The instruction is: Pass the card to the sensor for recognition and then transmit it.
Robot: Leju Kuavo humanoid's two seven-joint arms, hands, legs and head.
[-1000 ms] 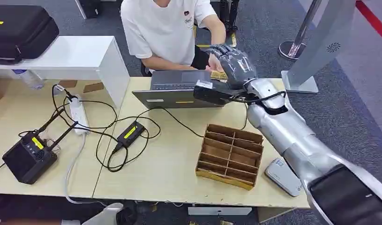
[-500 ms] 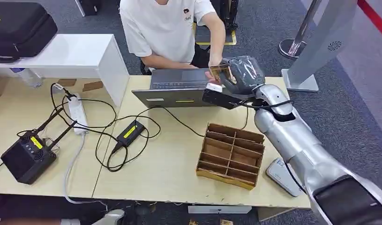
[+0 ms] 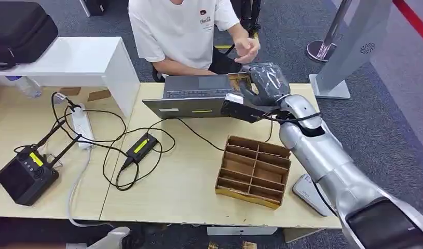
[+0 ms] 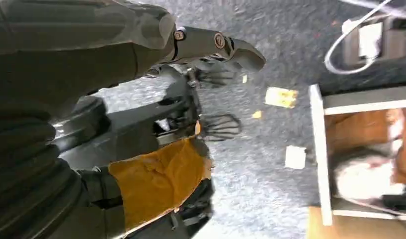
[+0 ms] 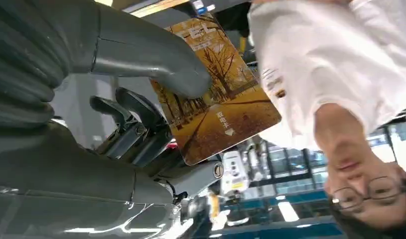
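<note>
One card (image 5: pixel 218 102) in right hand (image 3: pixel 265 83), divider box (image 3: pixel 254 171)

One card (image 5: pixel 215 94), with a picture of autumn trees on it. One robot hand (image 3: pixel 265 82) raised at the far edge of the worktop (image 3: pixel 183 187), and one person (image 3: pixel 178 31) seated behind it, with one of their hands (image 3: pixel 246 49) lifted. One open laptop (image 3: pixel 191 96). One cardboard divider box (image 3: pixel 255 171) with two columns of slots. One white power strip (image 3: pixel 80 123). Two black devices with yellow labels: a boxy one (image 3: pixel 23 174) at near left and a slim one (image 3: pixel 141 146) among the cables. One flat grey pad (image 3: pixel 312 194) at near right. One black case (image 3: pixel 19 28) on the one white shelf (image 3: pixel 84 59). Two pale worktops side by side.
</note>
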